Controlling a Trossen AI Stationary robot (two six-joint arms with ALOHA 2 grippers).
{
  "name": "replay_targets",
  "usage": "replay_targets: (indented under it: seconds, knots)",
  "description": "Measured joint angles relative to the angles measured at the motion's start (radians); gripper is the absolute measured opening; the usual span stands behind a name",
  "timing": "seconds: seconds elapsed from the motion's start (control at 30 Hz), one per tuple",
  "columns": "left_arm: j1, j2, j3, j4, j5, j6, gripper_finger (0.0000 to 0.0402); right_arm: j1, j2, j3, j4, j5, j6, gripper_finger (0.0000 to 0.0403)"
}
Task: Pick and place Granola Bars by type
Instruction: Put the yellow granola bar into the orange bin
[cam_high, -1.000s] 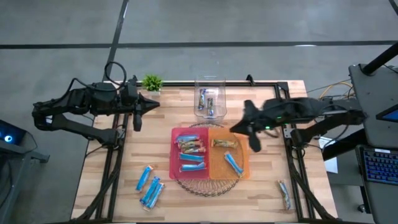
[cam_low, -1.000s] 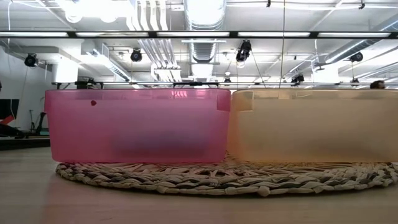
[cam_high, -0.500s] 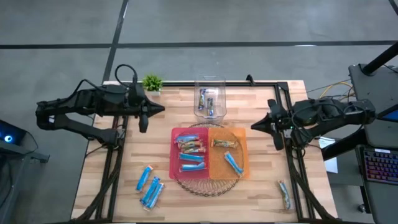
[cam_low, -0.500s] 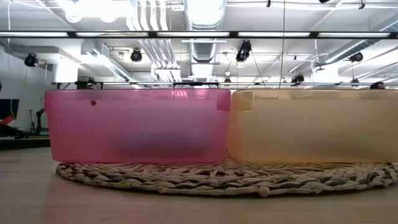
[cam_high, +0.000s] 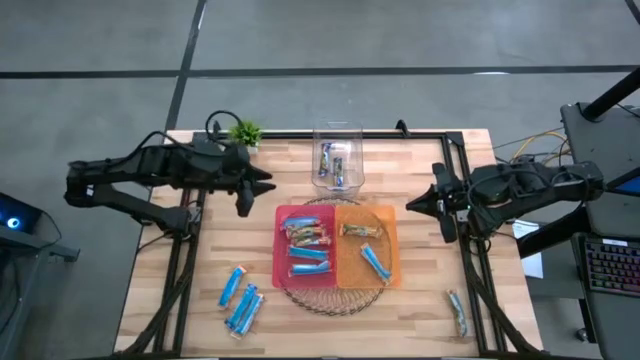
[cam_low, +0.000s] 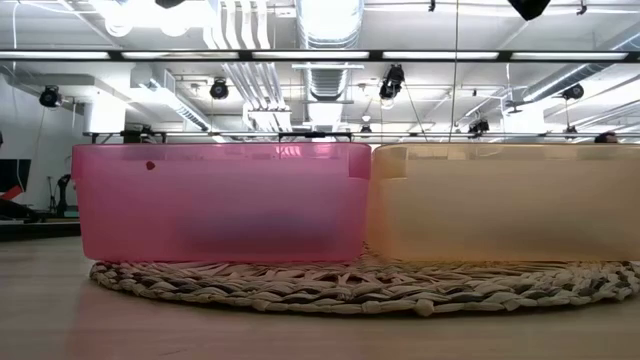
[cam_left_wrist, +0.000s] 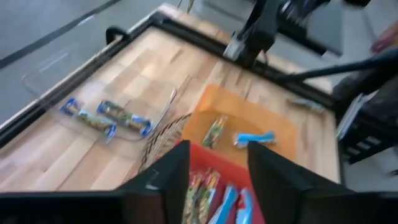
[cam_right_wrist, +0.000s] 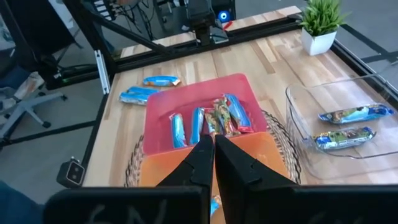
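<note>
Two arms flank a wooden surface. Since a second ago the right gripper has drawn back from above the orange bin to the surface's right edge, fingers together and empty. That suggests a bar was just dropped. The left gripper has advanced inward, fingers apart, empty. Ahead of it lie the red bin with several granola bars, the orange bin with two, and a clear bin with two. Three blue bars lie loose well to the near side of the left fingers. One darker bar lies well to the near side of the right fingers.
</note>
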Motion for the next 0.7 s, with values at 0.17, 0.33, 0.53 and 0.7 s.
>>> replay_targets:
  seconds: [0.17,0.33,0.53,0.7]
  knots:
    - [0.000,0.032,0.000,-0.022,-0.007,0.022,0.0197,0.000,-0.001,0.021,0.000,0.000,-0.001,0.0009]
    - [-0.005,0.051,0.046,-0.092,0.005,0.021,0.0215,0.000,-0.002,0.030,0.000,0.000,-0.001,0.0009]
    - [-0.027,0.116,0.192,-0.342,0.096,-0.064,0.0215,0.000,-0.001,0.029,-0.001,0.000,-0.003,0.0009]
    - [-0.098,0.215,0.348,-0.578,0.157,-0.160,0.0215,0.000,-0.001,0.029,-0.001,0.000,-0.003,0.0009]
